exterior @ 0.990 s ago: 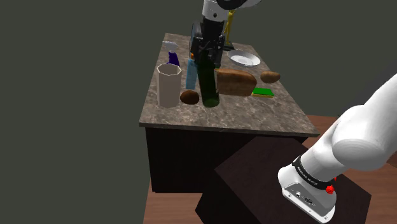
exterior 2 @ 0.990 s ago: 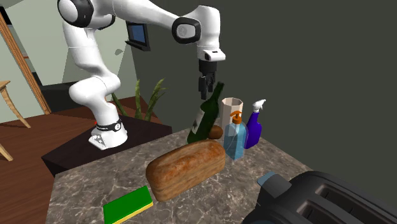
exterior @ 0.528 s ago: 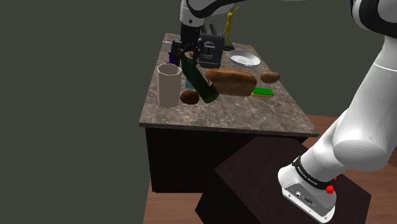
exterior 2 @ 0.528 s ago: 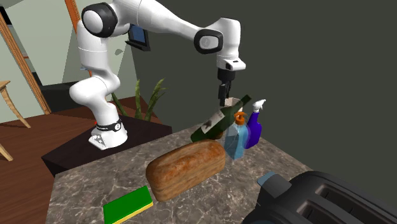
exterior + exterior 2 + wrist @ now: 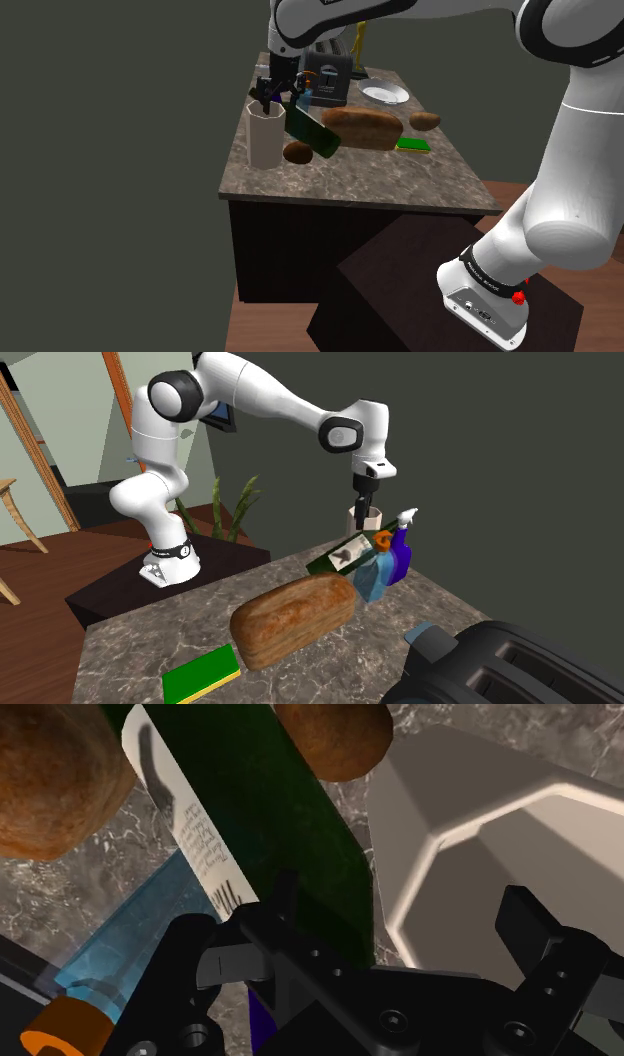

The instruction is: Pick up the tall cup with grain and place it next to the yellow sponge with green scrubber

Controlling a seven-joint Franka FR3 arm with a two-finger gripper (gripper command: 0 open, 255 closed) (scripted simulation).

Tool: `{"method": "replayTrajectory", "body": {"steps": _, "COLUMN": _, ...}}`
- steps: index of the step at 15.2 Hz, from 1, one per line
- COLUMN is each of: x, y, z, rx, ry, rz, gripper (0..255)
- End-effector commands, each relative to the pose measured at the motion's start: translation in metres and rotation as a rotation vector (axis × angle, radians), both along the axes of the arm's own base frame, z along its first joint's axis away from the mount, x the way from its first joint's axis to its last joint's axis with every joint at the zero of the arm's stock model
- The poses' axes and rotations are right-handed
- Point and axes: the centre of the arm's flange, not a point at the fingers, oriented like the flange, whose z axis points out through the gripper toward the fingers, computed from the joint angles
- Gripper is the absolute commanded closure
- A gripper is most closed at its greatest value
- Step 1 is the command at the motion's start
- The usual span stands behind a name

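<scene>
Tall cup (image 5: 265, 135): pale beige and faceted, upright on the counter (image 5: 350, 178) near the corner at the shoulder view's left; what is inside cannot be made out.
End effector (image 5: 265, 98): right above the cup's rim, fingers apart. In the wrist view one finger (image 5: 525, 919) is over the cup's opening and the other is outside its wall, over the bottle. I cannot tell whether either touches the cup.
Green bottle (image 5: 312, 130): strongly tilted just beside the cup, white label facing up, neck toward the end effector.
Brown round item (image 5: 297, 152): on the counter beside the cup's foot, under the bottle.
Blue soap dispenser (image 5: 370, 570): orange pump, next to the bottle's neck.
Purple spray bottle (image 5: 400, 555): just beside the dispenser.
Bread loaf (image 5: 366, 127): mid-counter, between the cup and the sponge.
Sponge (image 5: 412, 145): green top over a yellow edge, flat by the loaf, well apart from the cup.
Toaster (image 5: 328, 78): dark, at the counter's far side.
Plate (image 5: 385, 95): pale, near the toaster.
</scene>
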Motion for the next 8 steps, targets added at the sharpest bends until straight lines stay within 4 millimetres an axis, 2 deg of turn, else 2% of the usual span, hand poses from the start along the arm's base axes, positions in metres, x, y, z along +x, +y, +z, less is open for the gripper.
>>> {"method": "replayTrajectory", "body": {"steps": 1, "x": 0.0000, "y": -0.0002, "z": -0.0106, "rx": 0.000, "ry": 0.000, "rz": 0.000, "gripper": 0}}
{"method": "replayTrajectory", "body": {"steps": 8, "x": 0.0001, "y": -0.0002, "z": -0.0136, "rx": 0.000, "ry": 0.000, "rz": 0.000, "gripper": 0}}
